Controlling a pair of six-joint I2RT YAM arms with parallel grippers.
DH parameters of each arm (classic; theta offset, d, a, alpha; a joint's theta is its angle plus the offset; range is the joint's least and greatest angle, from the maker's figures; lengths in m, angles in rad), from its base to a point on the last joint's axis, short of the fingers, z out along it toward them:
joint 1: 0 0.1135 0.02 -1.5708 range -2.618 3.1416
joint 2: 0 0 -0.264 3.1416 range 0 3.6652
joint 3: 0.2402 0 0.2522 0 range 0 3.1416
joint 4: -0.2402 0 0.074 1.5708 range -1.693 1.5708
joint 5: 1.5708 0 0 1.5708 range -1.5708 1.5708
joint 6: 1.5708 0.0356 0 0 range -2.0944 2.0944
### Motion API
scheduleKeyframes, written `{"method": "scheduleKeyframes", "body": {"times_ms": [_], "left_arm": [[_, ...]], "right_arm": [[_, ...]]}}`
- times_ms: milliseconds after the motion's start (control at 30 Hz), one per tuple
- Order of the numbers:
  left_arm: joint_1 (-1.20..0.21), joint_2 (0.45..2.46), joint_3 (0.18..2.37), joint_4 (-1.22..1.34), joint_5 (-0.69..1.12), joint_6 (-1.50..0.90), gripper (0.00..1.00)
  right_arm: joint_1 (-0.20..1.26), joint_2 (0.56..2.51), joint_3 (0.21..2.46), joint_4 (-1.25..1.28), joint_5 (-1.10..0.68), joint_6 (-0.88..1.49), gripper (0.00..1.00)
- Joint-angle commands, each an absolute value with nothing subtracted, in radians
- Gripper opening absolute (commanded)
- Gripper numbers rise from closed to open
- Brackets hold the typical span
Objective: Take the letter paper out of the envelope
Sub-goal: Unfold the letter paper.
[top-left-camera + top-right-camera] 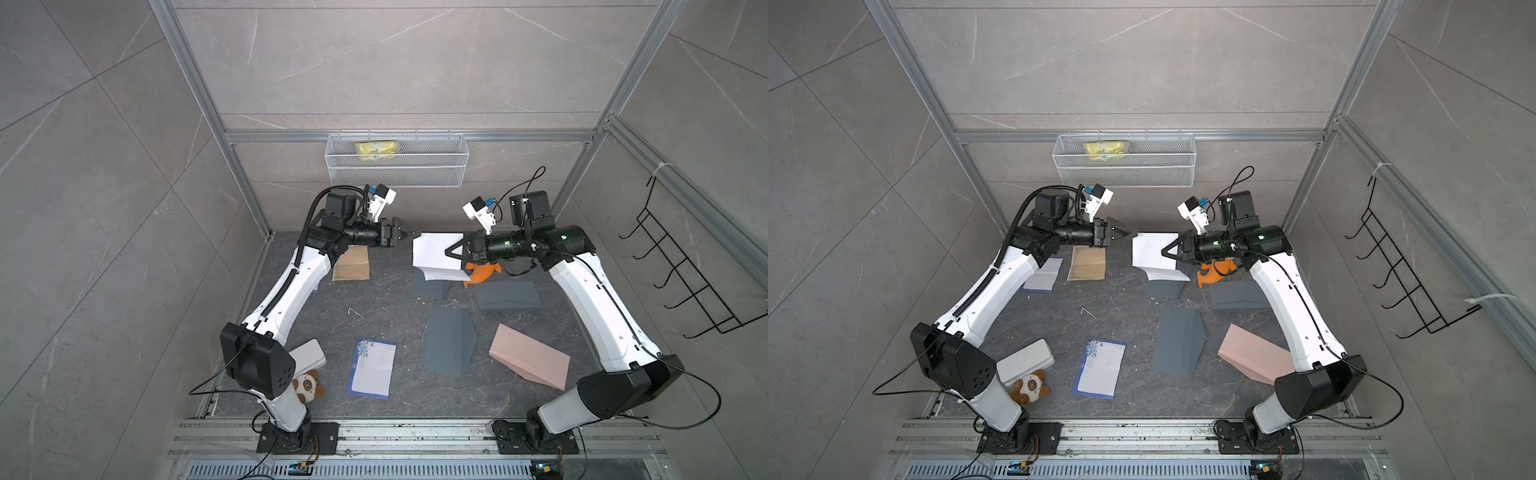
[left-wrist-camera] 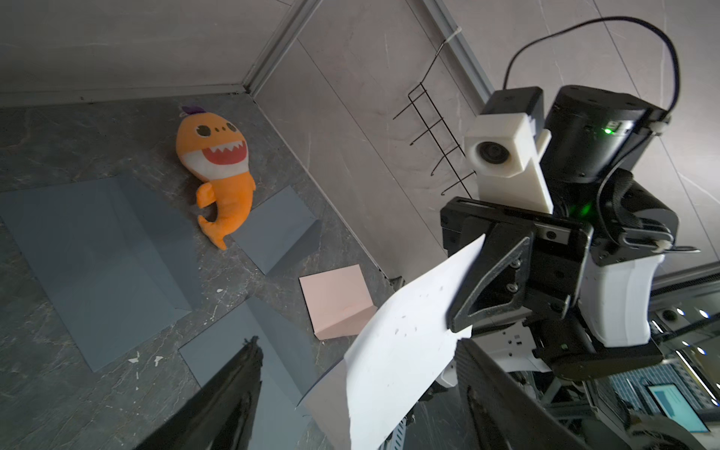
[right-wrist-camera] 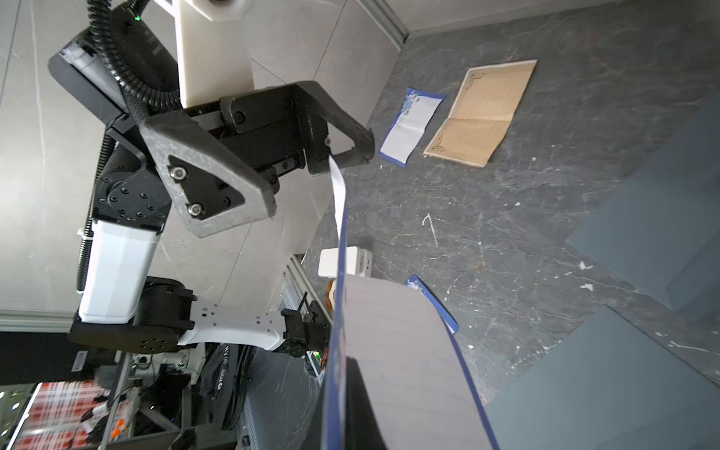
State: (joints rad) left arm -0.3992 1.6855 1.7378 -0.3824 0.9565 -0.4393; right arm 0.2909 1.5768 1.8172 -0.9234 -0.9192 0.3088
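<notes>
Right hand [image 1: 449, 252]: clamped on one edge of the letter paper [image 1: 432, 249], white sheet held aloft over the back of the worktop [image 1: 374, 307], outside any envelope.
Left hand [image 1: 410, 235]: jaws spread wide, gripping nothing, tips just beside the sheet's nearest corner; contact not discernible.
Front of worktop: panda plush [image 1: 308, 385], white box [image 1: 309, 353], blue-bordered sheet [image 1: 372, 370], pink envelope [image 1: 530, 359].
Middle: second grey envelope [image 1: 449, 340], tented along its fold; third grey envelope [image 1: 509, 295], nearer the right arm.
Back: grey envelope [image 1: 428, 286] lying directly beneath the held paper; orange shark plush [image 1: 482, 274], partly hidden under the right hand's wrist; brown sheet [image 1: 352, 264] beside the left arm.
Back wall: wire basket [image 1: 415, 178] containing yellow packet [image 1: 377, 150].
Right wall: black wire rack [image 1: 685, 270].
</notes>
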Motion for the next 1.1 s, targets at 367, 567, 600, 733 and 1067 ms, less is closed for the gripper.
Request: {"method": "scheduleKeyframes", "body": {"times_ms": [367,567,600,733,1067], "left_arm": [[-0.393,1.604,1.615,-0.235,1.113,-0.482,0.77],[-0.396,1.59,1.597,-0.225,1.105,-0.508,0.72],[-0.396,1.589,1.598,-0.232,1.1,-0.504,0.71],[-0.396,1.591,1.608,-0.267,1.086,-0.491,0.59],[-0.396,1.608,1.62,-0.31,1.048,-0.487,0.37]], "right_arm": [[0.289,1.697,1.851,-0.695,-1.195,0.431,0.0],[0.288,1.759,1.879,-0.631,-1.194,0.48,0.0],[0.288,1.766,1.882,-0.626,-1.192,0.483,0.0],[0.288,1.788,1.894,-0.607,-1.187,0.498,0.0],[0.286,1.787,1.89,-0.563,-1.158,0.536,0.0]]}}
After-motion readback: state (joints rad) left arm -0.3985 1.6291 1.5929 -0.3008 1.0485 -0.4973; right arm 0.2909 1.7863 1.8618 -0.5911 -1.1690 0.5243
